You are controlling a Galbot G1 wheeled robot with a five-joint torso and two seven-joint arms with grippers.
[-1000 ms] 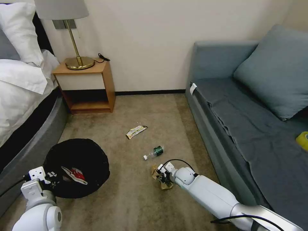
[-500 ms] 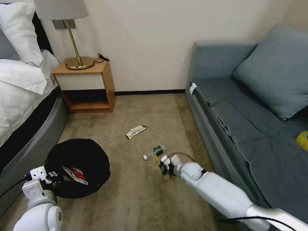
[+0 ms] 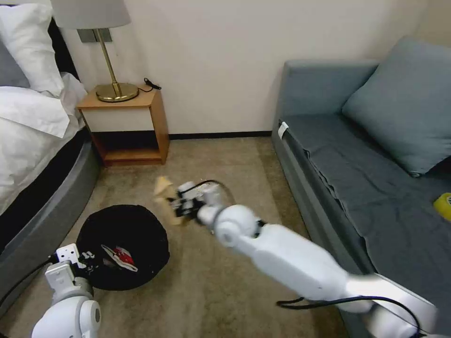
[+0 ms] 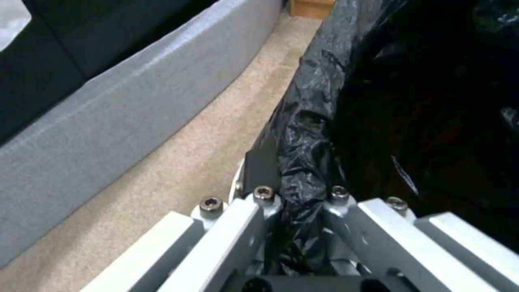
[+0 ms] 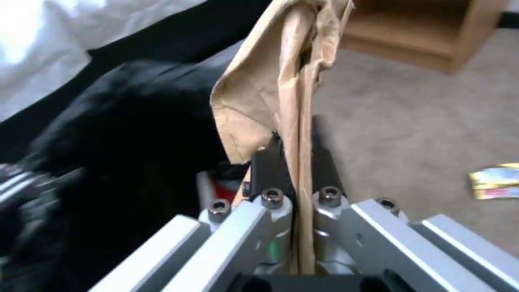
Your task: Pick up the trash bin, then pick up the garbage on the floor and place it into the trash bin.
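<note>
Tan paper point(image 5: 270, 81) is pinched between the right gripper point(image 3: 181, 205) jaws, carried in the air just off the trash bin point(image 3: 123, 244) rim at about 1 o'clock from the bin's centre. It's light, soft and crumpled; it stands up past the fingertips point(image 5: 265, 166) and flops, so the hold is on a folded edge, not the bulk. My read: no slip risk from weight, but it could snag or tear if dragged on the liner.

Bin: the left gripper point(image 4: 294, 202) is clamped on the black bag point(image 4: 314, 121) folded over the rim, at the bin's 9 o'clock. The liner is thin and slippery, so that grip looks marginal. A red-and-white wrapper point(image 3: 121, 256) lies inside.

A flat wrapper point(image 5: 494, 180) is on the carpet. Nightstand point(image 3: 127, 126) sits at 12 o'clock of the bin, sofa point(image 3: 376, 164) at 3.
</note>
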